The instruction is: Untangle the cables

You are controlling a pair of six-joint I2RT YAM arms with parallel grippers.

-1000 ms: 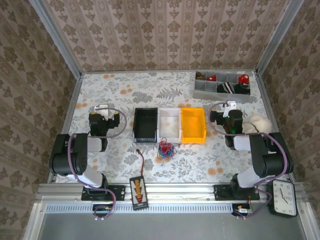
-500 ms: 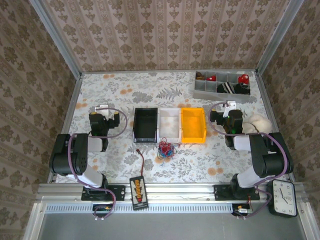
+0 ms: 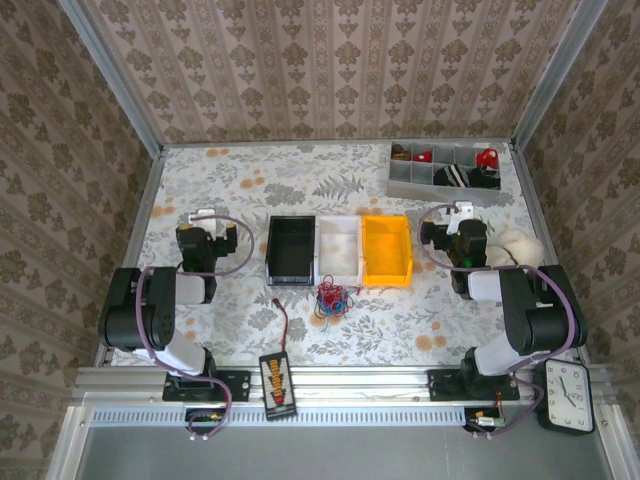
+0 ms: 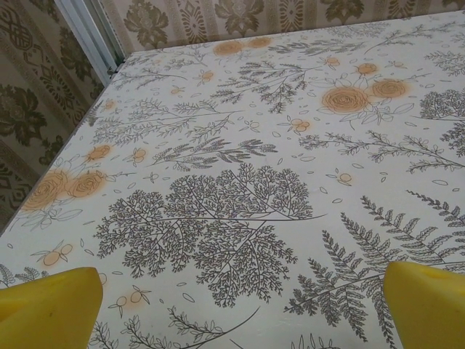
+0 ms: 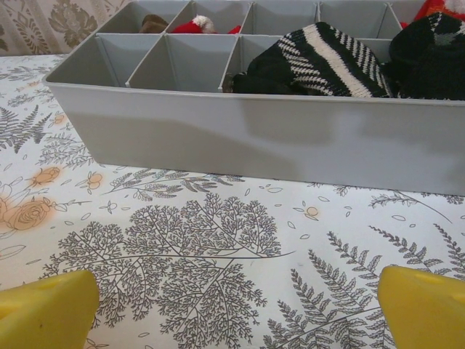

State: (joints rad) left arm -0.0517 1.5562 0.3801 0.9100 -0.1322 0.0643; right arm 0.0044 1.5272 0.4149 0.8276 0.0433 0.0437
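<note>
The cables [image 3: 332, 298] lie in a small tangle of red and dark loops on the floral tablecloth, just in front of the white bin [image 3: 339, 250]. My left gripper [image 3: 200, 222] rests at the table's left, well away from them. It is open, its yellow fingertips [image 4: 47, 309] far apart over bare cloth. My right gripper [image 3: 458, 218] sits at the right, also open, with yellow fingertips [image 5: 425, 309] wide and nothing between them. It faces the grey divided tray [image 5: 254, 138].
A black bin [image 3: 292, 250], the white bin and an orange bin [image 3: 386, 250] stand in a row mid-table. The grey tray [image 3: 455, 190] at the back right holds knitted items. An orange-black device [image 3: 275, 380] with its lead lies at the near edge. A clock [image 3: 568, 395] sits bottom right.
</note>
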